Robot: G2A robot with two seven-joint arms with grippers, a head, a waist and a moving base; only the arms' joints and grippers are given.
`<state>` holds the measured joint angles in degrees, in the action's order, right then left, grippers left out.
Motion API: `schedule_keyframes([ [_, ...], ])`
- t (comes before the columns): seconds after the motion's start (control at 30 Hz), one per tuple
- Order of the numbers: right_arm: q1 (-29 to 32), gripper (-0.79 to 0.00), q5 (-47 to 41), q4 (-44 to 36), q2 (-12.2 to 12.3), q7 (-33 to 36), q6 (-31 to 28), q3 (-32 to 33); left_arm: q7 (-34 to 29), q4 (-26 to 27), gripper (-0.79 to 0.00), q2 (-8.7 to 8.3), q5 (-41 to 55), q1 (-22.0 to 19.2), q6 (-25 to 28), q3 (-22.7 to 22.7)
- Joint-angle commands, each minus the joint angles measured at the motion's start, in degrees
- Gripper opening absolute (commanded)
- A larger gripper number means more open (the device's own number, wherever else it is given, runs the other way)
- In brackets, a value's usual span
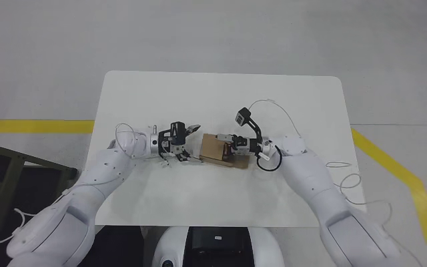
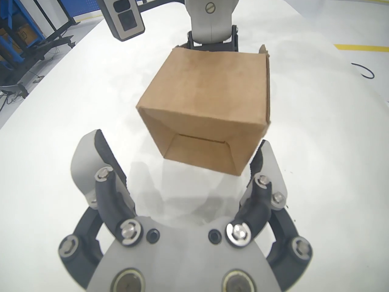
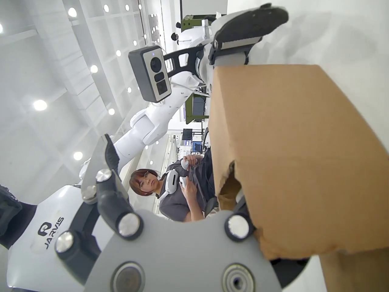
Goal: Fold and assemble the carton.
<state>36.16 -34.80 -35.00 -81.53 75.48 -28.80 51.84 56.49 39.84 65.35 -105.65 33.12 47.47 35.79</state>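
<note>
The white table (image 1: 300, 100) takes up most of what I see from above, and both my arms come in over its middle from opposite sides. The brown carton (image 2: 206, 98) sits between them at the centre of the table, already folded up into a square tube. It lies on its side with its open mouth turned toward my left gripper (image 2: 180, 141). Looking into that mouth I can make out an inner panel with a thin slot line at the back. My left gripper is spread wide just in front of the mouth and holds nothing. One of its fingers (image 2: 266, 159) is right by a corner of the opening, though I cannot tell whether it touches. My right gripper (image 1: 232, 148) is at the carton's far end. Its near finger (image 3: 106, 159) stands well out from the cardboard, so I read it as spread too, while the other finger is hidden behind the carton's wall. That wall has a ragged, torn edge close by the wrist.
</note>
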Motion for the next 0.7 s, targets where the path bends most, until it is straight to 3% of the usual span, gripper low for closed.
schedule_keyframes([
  [0.0,0.11,0.0,0.39,-0.44,0.42,0.13,0.14,0.57,0.41,0.31,0.0,-0.67,-0.58,0.14,-0.09,0.34],
  [0.33,-0.02,0.0,2.78,-3.02,2.54,0.42,0.42,3.66,-1.62,6.59,0.0,-3.06,-0.38,1.68,1.94,0.34],
  [0.67,1.64,0.0,8.57,-6.44,5.19,0.94,0.94,6.52,-6.83,9.3,0.0,-2.63,5.59,2.66,3.23,1.39],
])
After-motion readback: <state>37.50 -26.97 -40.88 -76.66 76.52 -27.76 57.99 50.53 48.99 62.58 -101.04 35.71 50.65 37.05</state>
